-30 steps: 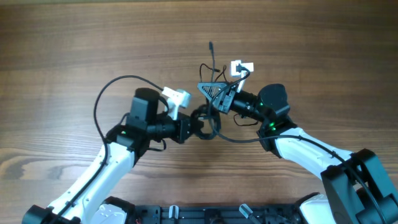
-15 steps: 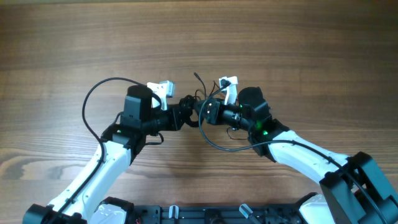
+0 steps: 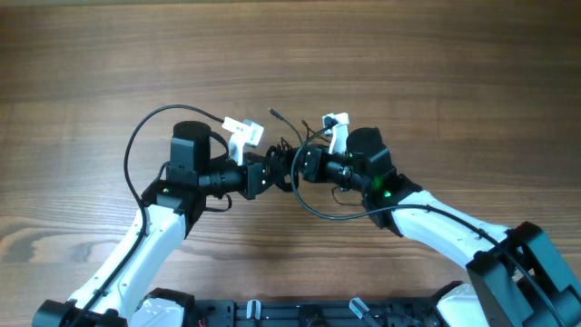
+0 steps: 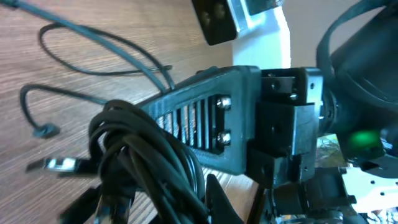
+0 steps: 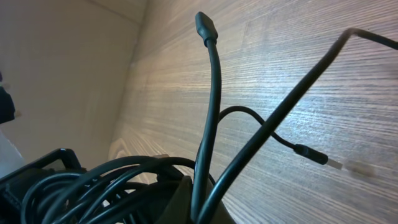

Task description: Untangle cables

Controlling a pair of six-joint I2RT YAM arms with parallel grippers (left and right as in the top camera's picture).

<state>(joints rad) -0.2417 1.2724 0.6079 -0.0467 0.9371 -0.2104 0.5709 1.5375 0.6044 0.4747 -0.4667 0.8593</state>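
The cables [image 3: 284,162] are a tight black bunch at the middle of the overhead view, hanging between the two grippers and lifted off the counter [image 3: 436,73]. The left gripper [image 3: 270,173] and the right gripper [image 3: 301,167] almost meet nose to nose. Both are pinched narrow on the bunch, each from its own side.

In the left wrist view the coils fill the lower left of the frame. They are wound many times around each other, and two thin cords stick out in the air above the wood at the upper left. In the right wrist view one cord stands up from the bunch with its plug end [image 5: 206,25] at the top centre. Another cord ends on the wood at the right in a pale tip [image 5: 336,164].

The step in hand, I think, is to pull the bunch open. To do it well, the grippers should move apart slowly and level, so the loops slide out and do not tighten into a knot. If the coils resist, it is better for one gripper to let go and take one free cord near its plug. Which cord belongs to which loop, I cannot tell here.
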